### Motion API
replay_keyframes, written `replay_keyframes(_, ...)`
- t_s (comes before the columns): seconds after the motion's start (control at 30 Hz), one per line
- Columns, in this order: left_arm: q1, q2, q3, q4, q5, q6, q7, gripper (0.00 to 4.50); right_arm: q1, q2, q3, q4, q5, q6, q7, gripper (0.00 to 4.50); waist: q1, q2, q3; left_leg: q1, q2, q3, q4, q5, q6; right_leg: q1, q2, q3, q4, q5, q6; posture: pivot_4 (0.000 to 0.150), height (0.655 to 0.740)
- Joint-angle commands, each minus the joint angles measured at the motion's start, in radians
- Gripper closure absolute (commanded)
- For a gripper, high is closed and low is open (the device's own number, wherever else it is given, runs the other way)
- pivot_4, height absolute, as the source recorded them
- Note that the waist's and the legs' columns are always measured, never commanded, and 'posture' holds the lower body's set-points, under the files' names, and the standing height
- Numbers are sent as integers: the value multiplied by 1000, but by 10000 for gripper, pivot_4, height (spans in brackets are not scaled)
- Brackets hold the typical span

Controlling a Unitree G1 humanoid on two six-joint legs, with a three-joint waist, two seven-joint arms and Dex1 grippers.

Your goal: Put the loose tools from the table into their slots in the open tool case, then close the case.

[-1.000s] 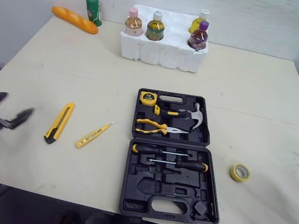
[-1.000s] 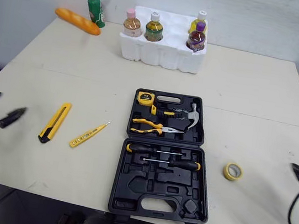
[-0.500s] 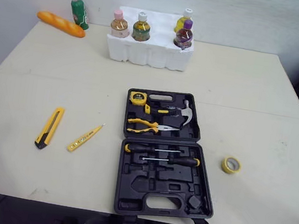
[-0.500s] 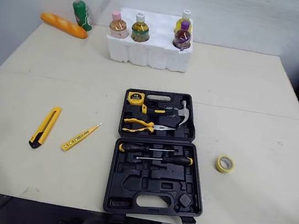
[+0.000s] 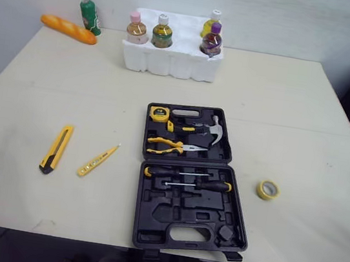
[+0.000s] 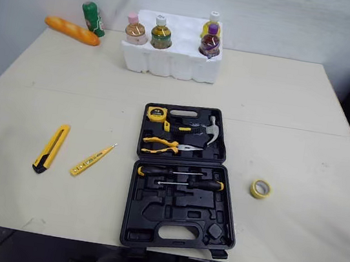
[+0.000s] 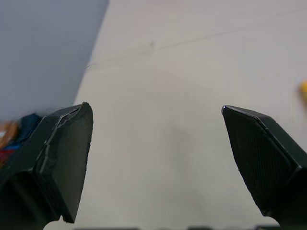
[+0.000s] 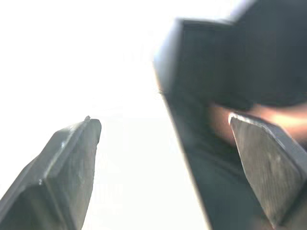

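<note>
Two grippers are seen, each spread wide with nothing held between its fingers. The left gripper [image 7: 156, 112] is hung over the bare left edge of the table [image 5: 282, 107], well apart from every tool. The right gripper [image 8: 163, 120] is shown against a blurred background that cannot be made out.

Nearest the left gripper, a yellow utility knife [image 5: 56, 148] is laid flat on the table, and a yellow tester pen [image 5: 98, 160] is laid just beside it, toward the case. The black tool case [image 5: 149, 222] is set open near the table's front edge. A tape measure [image 5: 159, 112], a hammer [image 5: 213, 128] and pliers [image 5: 171, 145] are seated in its far half, and two screwdrivers [image 5: 188, 178] in its near half. A roll of yellow tape [image 5: 268, 190] is left on the table to the right of the case, apart from it.

At the far edge, bottles are stood in a white foam tray [image 5: 170, 62].
</note>
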Motion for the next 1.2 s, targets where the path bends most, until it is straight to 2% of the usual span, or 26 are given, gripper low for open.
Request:
replay_keyframes(0.03,37,-2,-52,-195,-100,72,-125,0,-9,54,31,-251,97,90,59,814,5,0,0,0,0,0,-1,-1,0,0,0,0,-1,-1,0,1500,7400)
replay_keyframes(0.1,58,9,-94,-277,-114,86,-181,0,-45,106,48,-442,199,215,17,814,6,1,0,-2,1,0,-2,-1,-1,-1,1,0,-3,-1,0,1500,7400)
replay_keyframes(0.13,68,17,-117,-310,-111,99,-199,0,-45,116,75,-508,198,231,32,814,7,2,1,-3,0,0,-2,-1,-1,-2,0,0,-3,-1,0,1500,7400)
replay_keyframes(0.33,116,69,-255,-408,-40,118,-293,0,0,124,243,-713,75,129,175,814,11,2,1,-5,1,0,-3,-2,0,-4,1,1,-6,-1,0,1500,7400)
replay_keyframes(0.5,60,43,-338,-455,-56,217,-246,0,69,129,336,-863,103,174,265,814,18,2,1,-6,0,1,-2,-3,1,-3,1,1,-8,-1,0,1500,7400)
replay_keyframes(0.57,49,43,-379,-466,-18,235,-220,0,93,137,371,-932,102,176,283,814,22,2,1,-6,0,1,-2,-3,1,-3,1,1,-7,-1,0,1500,7400)
replay_keyframes(0.77,-2,-18,-468,-503,27,302,-118,0,104,170,404,-1010,104,196,250,814,26,2,1,-5,1,0,-1,-2,1,-3,1,2,-6,-1,0,1500,7400)
replay_keyframes(0.93,-47,-44,-488,-489,47,357,-66,0,146,155,403,-1082,187,320,260,814,35,2,1,-5,1,0,-1,-2,1,-3,1,2,-6,-1,0,1500,7400)
replay_keyframes(1.2,-99,-54,-583,-508,74,425,-61,0,142,198,433,-1105,113,207,276,814,33,2,1,-5,0,0,1,-2,2,-3,1,2,-4,-1,1,1500,7400)
